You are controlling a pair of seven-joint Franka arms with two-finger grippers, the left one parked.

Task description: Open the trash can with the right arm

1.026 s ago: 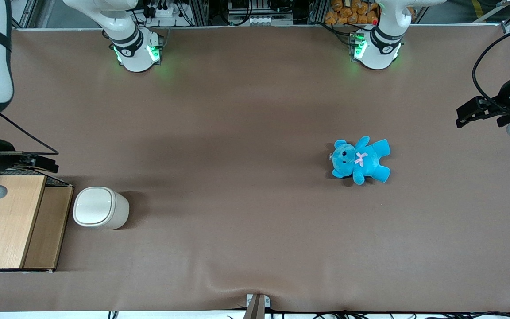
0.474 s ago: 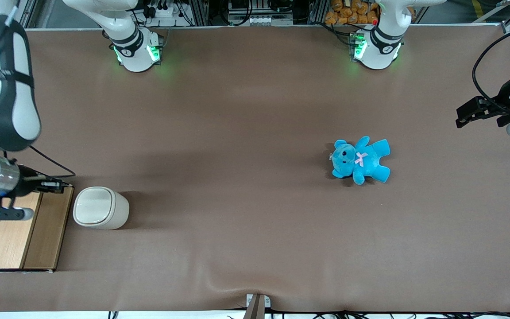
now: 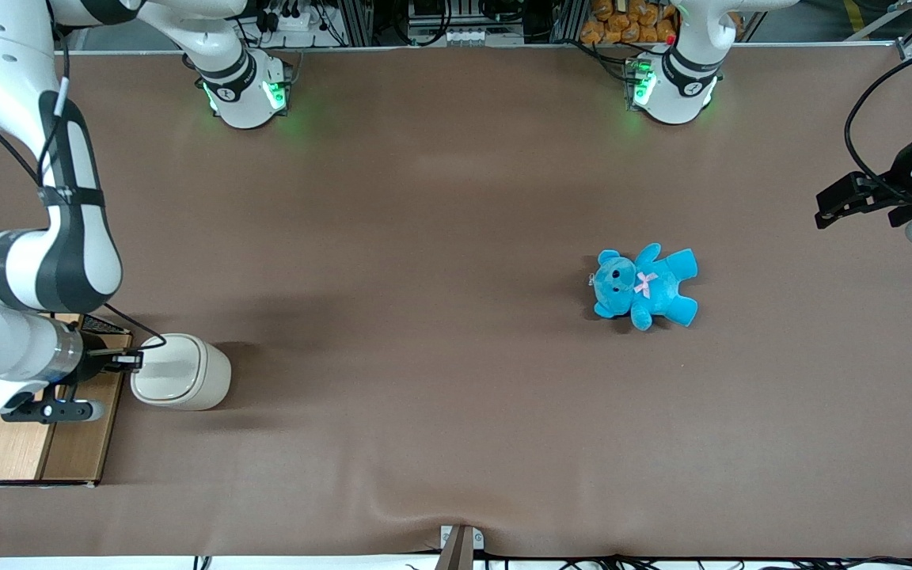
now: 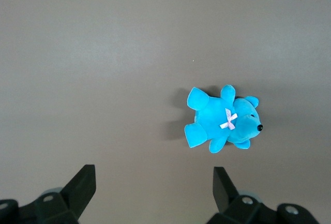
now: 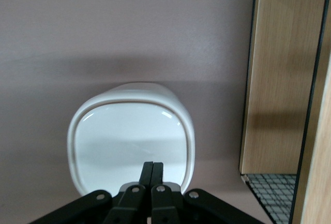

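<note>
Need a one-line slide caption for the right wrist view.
Slim black gripper, fingers shut, poised over the closed flat lid of the small cream-white plastic trash can, beside the wooden-topped wire crate.

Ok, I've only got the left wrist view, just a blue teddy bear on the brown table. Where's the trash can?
Observer: The trash can stands toward the working arm's end of the table, beside a wooden-topped wire crate.
Operator: And the end effector?
Observer: The end effector is over the trash can's edge nearest the crate, fingers shut together.
Operator: Lid open?
Observer: No, the lid lies flat inside the rim.
</note>
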